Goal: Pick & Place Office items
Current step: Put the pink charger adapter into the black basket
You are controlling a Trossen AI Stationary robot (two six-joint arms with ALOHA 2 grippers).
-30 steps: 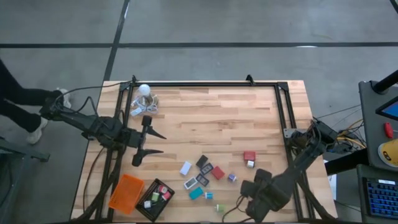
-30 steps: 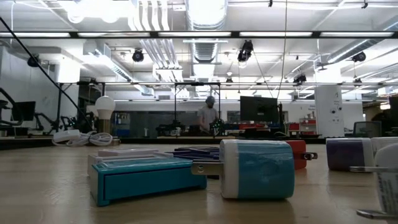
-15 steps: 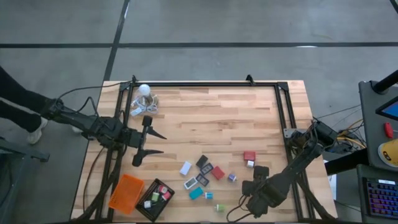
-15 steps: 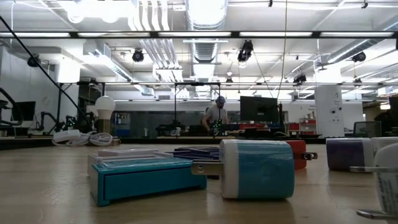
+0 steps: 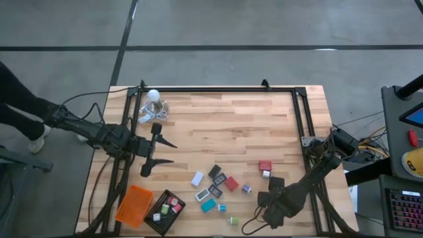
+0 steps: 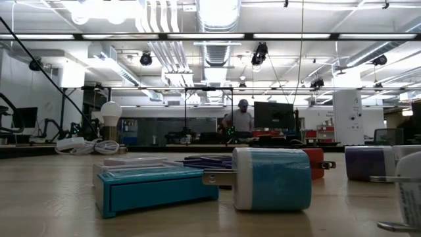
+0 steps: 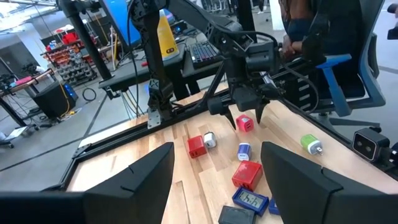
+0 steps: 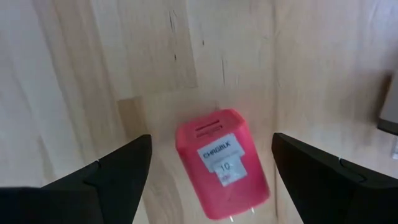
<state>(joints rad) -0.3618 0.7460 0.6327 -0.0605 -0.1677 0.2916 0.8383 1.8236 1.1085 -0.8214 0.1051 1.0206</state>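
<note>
A pink-red blocky charger (image 8: 221, 163) with a white label and metal prongs is seen lying on the table (image 5: 231, 125) near its right front corner. The right gripper (image 8: 208, 171) is held above it, jaws wide open, nothing gripped. The left gripper (image 5: 158, 151) is parked open and empty at the left edge.

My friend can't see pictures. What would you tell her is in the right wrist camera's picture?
A small pink-red charger block with a white label lies on the light wooden table. The right pincer hangs above it, open, with one dark finger showing on each side of the block, not touching it.
</note>
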